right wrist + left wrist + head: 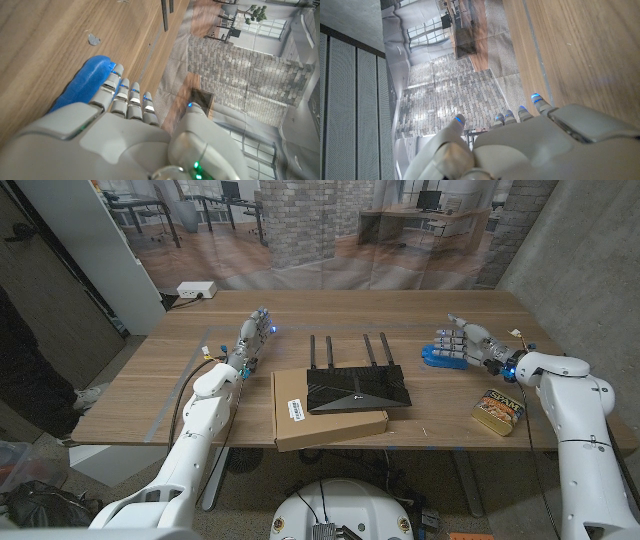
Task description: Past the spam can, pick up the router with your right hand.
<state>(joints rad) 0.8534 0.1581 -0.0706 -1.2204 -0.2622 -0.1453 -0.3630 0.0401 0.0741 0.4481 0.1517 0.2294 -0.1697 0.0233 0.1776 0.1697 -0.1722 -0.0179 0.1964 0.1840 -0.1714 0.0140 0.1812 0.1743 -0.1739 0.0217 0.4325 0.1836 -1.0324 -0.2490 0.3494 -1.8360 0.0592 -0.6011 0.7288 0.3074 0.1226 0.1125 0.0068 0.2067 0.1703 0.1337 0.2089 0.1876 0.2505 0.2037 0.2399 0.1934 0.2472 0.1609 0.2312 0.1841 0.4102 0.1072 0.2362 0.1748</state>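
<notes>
router [355, 387], black w/ antennas standing up at its far edge, sits on a flat cardboard box [325, 420] near the table's [430, 315] front-middle; untouched so far. spam can [499, 411] lies at the front right, just beside the right forearm, well apart from the router. right hand [462, 343] is out at the far right of the table, fingers [129, 97] extended and roughly together, holding nothing; it sits right by a blue object [439, 357] — wrist view shows that blue thing [85, 85] under/along the fingertips, can't tell if touching. left hand [252, 337] is held up over the table's left side, standing on edge as far as i can see, fingers [520, 113] straight and apart-ish, nothing in it, idle. judging step: approach not really begun, hand is beyond the can but off to the right of the target, no reach toward the router yet. next move prob calls for swinging the right hand leftward over the table toward the router's right end, staying clear of the can and the blue thing, then opening wider and coming down on the body, not the antennas. body is low and wide, so grip likely needs thumb under/along one edge; box edge may help. risk: shoving it off the box.
</notes>
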